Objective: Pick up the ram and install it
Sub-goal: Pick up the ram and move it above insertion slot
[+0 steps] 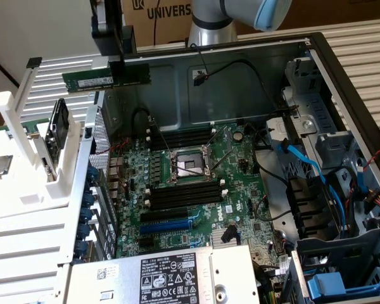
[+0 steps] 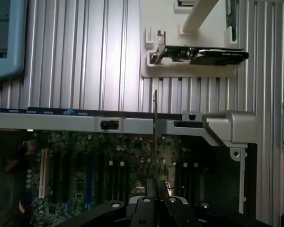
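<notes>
Tool (image 1: 122,66) on ram (image 1: 88,80), its top off-frame.

My matt black claw (image 1: 123,71) grips the ram (image 1: 92,81), a dull green circuit board, near the computer case (image 1: 177,95) of bare grey sheet metal, a smooth white plastic rack (image 1: 35,145) and the ribbed, satin metal table (image 1: 367,44).

An open computer case (image 1: 240,88) exposes its green motherboard (image 1: 239,185).

"UNIVERS" stands on the cardboard box (image 1: 157,11). Sticker print on the ram (image 1: 92,81) and the power supply (image 1: 171,278) is too small to read.
</notes>
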